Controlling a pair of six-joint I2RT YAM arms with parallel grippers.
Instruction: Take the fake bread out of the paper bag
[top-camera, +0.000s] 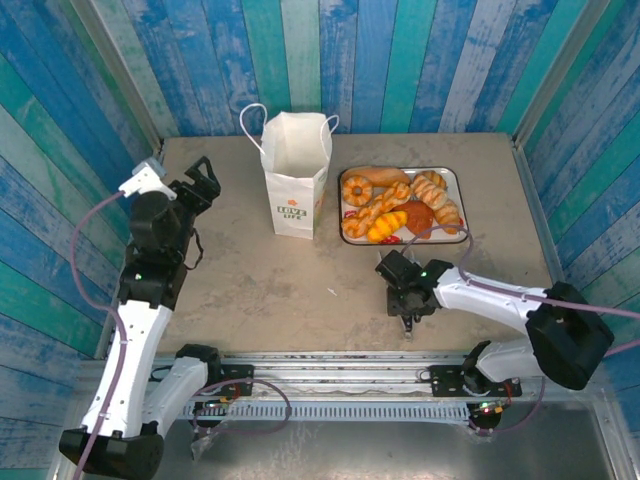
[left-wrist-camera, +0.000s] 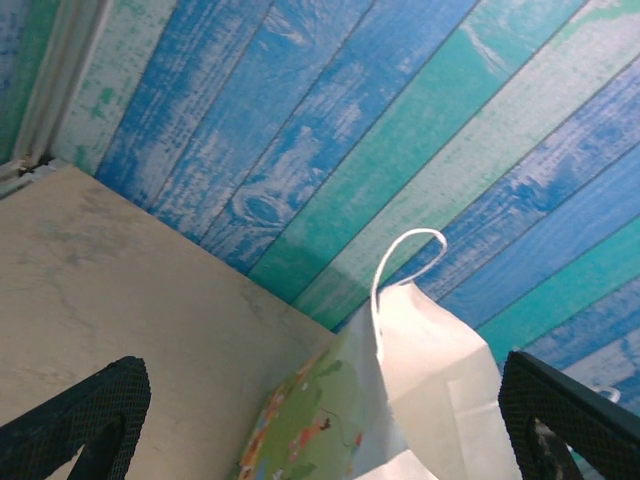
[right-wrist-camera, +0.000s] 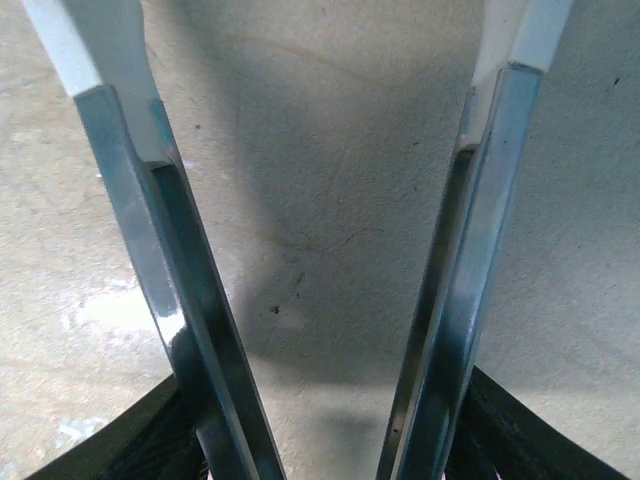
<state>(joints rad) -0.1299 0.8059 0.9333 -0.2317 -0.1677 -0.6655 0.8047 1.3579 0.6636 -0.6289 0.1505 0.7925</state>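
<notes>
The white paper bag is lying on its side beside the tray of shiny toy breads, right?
No, the tall white paper bag stands upright, mouth open, not on its side. It is beside the white tray of glossy golden toy breads, as the top external view shows.

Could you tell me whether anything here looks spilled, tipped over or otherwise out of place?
Nothing stands out. The paper bag stands upright with its mouth open, the fake bread is piled inside the tray, and no piece lies loose on the table.
</notes>
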